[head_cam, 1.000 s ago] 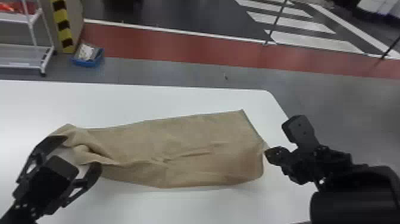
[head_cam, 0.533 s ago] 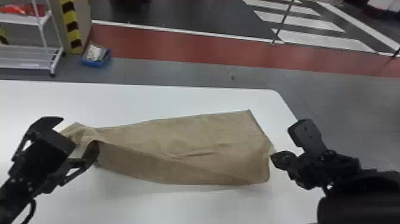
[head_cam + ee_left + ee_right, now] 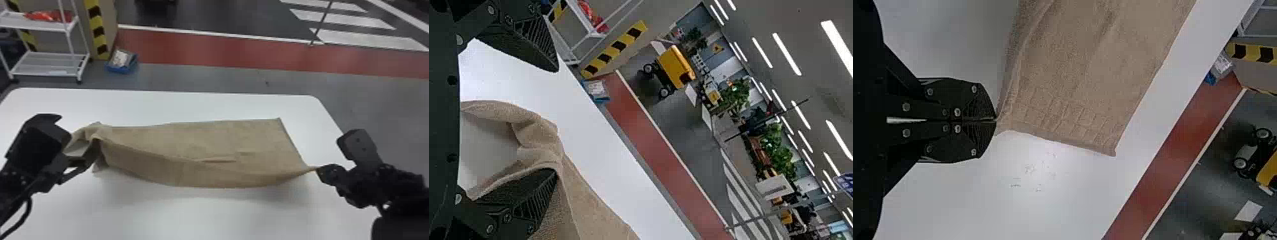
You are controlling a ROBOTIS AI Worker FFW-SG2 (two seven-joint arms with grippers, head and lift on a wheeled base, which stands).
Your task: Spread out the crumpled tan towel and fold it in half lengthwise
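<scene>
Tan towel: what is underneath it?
The white table shows along the far and near edges of the towel, whose near right corner is pinched in the right end effector. Anything else beneath the cloth is covered and cannot be seen.

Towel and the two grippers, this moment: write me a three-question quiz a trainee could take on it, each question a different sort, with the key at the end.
1. Multiple choice. How does the right gripper stand to the towel?
a) open, clear of it
b) shut on it
c) shut, clear of it
2. True or false. The left gripper has its two fingers apart.
3. Fill in the blank. In the head view, the gripper at the towel's more rumpled end is the ____ one.
Key: 1 b; 2 true; 3 left.
</scene>
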